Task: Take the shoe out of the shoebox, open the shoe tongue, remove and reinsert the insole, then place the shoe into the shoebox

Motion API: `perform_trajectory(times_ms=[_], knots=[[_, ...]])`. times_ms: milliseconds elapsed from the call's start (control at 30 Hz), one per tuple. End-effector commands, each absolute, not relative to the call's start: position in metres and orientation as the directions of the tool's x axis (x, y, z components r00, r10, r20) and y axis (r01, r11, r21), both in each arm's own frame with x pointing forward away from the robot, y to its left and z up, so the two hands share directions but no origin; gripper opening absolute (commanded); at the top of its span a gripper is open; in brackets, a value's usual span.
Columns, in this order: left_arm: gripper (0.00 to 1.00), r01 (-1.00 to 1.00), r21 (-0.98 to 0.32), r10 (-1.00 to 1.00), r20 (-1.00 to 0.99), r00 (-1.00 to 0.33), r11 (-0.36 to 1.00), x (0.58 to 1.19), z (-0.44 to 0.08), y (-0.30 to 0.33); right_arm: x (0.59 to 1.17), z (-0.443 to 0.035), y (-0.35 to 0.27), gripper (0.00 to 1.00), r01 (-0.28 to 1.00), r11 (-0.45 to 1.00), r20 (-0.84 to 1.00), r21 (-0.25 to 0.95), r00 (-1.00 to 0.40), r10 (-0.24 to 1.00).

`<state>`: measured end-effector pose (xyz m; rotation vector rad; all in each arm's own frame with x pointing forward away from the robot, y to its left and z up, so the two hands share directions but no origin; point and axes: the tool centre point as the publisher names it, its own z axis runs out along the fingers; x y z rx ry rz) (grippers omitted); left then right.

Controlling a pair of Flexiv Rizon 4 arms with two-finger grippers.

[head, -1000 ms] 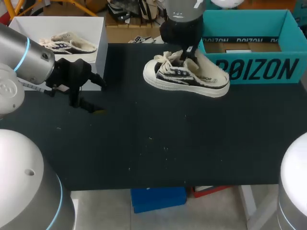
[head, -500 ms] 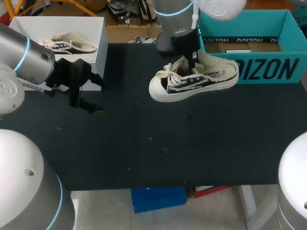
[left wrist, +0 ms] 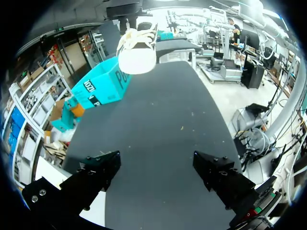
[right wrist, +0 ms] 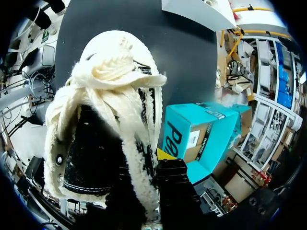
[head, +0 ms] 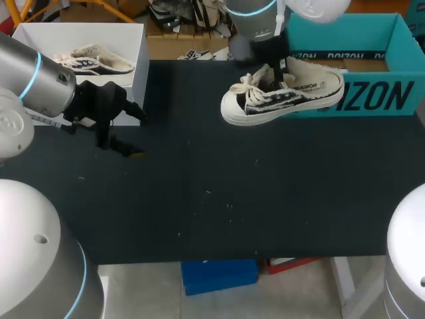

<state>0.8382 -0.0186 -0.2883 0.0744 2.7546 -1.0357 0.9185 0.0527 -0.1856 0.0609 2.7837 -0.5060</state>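
Note:
A black-and-cream lace-up shoe (head: 282, 96) hangs tilted above the table, heel up by the front wall of the teal shoebox (head: 372, 100). My right gripper (head: 275, 65) is shut on the shoe's collar from above. In the right wrist view the fleecy shoe (right wrist: 105, 120) fills the space ahead of the gripper (right wrist: 151, 165). One yellow-tipped finger (right wrist: 165, 158) shows outside the shoe's wall and the other is hidden inside it. The shoebox (right wrist: 196, 134) lies beyond. My left gripper (head: 119, 147) rests open at the table's left, nothing between its fingers (left wrist: 98, 172), with the shoe (left wrist: 137, 52) far ahead.
A white box (head: 133, 40) holding a second, similar shoe (head: 93, 58) stands at the back left, right behind my left arm. The black table (head: 232, 193) stretches across the middle and front. The teal shoebox (left wrist: 100, 86) holds cardboard inserts.
My right gripper has carried the shoe up and to the right, towards the teal shoebox, and the heel has tipped upward. The left arm has not moved.

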Motion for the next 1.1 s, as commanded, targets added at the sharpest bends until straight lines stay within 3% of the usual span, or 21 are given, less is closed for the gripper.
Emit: perform_trajectory(times_ms=[33,533,1100], knots=[[1.0,0.117,-0.646,-0.024,-0.204,-0.979,0.754,0.837,-0.289,-0.019,0.931,-0.184,0.027,0.0,0.093,0.973,-0.329,-0.209,-0.944,0.02],[1.0,0.117,-0.646,-0.024,-0.204,-0.979,0.754,0.837,-0.289,-0.019,0.994,-0.177,-0.037,0.0,-0.04,0.977,-0.289,-0.209,-0.952,-0.101],[1.0,0.117,-0.646,-0.024,-0.204,-0.979,0.754,0.837,-0.289,-0.019,1.06,-0.181,-0.079,0.0,-0.031,0.979,-0.212,-0.2,-0.975,-0.074]])
